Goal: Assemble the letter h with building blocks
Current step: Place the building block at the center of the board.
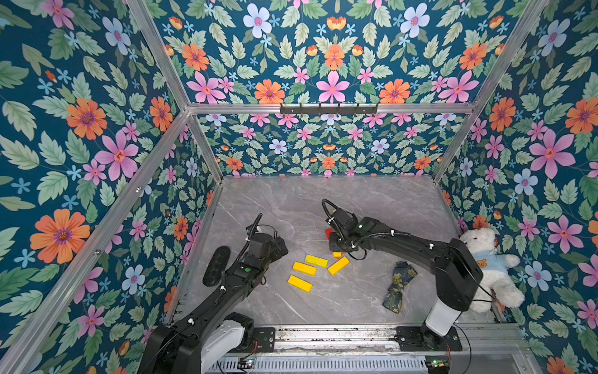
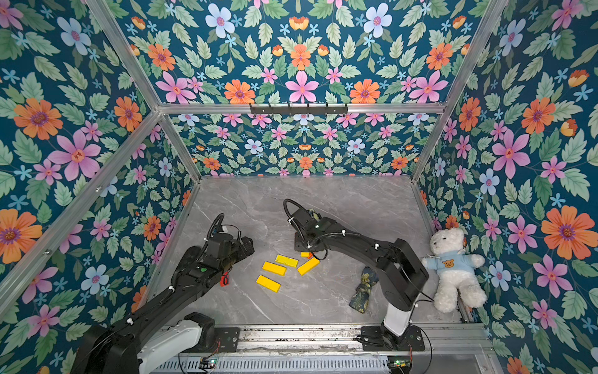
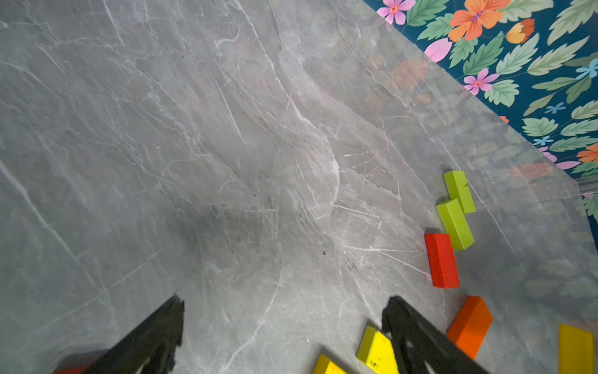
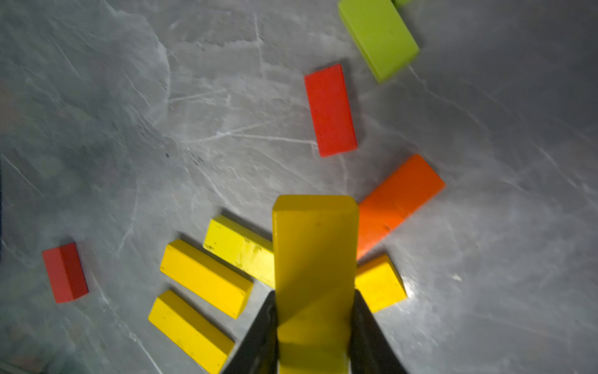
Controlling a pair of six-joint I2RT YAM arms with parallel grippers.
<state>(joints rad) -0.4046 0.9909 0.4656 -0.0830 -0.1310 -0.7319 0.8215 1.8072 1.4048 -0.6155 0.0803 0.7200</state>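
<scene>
Yellow block (image 4: 315, 259) in right jaws; wide tabletop (image 1: 372, 200) toward back wall (image 1: 323, 152).

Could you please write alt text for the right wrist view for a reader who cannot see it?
The right gripper is shut on a yellow block over a grey marble tabletop. On it lie four more yellow blocks, an orange block, two red blocks and a lime-green block.

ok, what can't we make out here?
- Top views: the right arm covers the right claw; only the right wrist view shows it shut on a yellow block.
- Top views: lime-green blocks hidden behind that arm.
- Left wrist: left claw tips blurred, base cut off by the edge.
</scene>
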